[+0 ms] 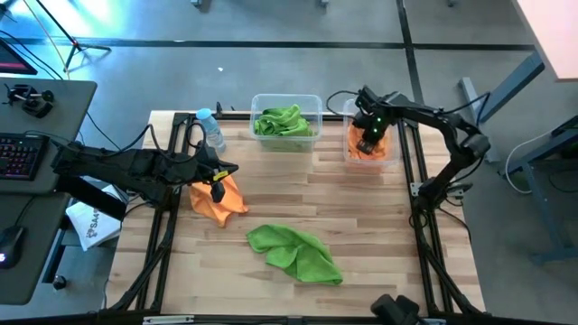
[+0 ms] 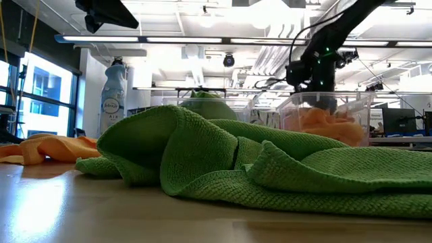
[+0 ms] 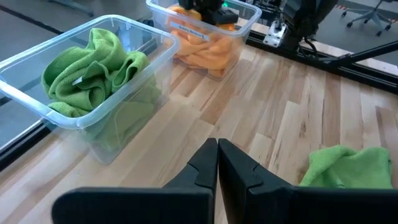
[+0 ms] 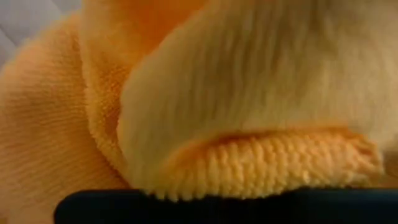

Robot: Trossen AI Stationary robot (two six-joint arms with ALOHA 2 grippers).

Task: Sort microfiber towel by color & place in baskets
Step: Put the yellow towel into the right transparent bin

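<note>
The left gripper [image 1: 217, 187] hangs over the loose orange towel [image 1: 219, 199] on the table's left side, its fingers [image 3: 202, 168] pressed together with nothing between them; the right gripper [image 1: 368, 135] is down in the narrow tub [image 1: 347, 144], fingers shut, nosed into nubbly orange towels [image 4: 205, 93]; the wide tub [image 1: 315, 105], clear plastic with a rounded rim, holds crumpled green towels [image 1: 283, 123]; another green towel [image 1: 295, 251], looped microfiber, lies rumpled on the pale wood-plank table [image 1: 361, 226]; a blue-capped bottle [image 1: 210, 129] stands near the wide tub; grey floor surrounds the table.
</note>
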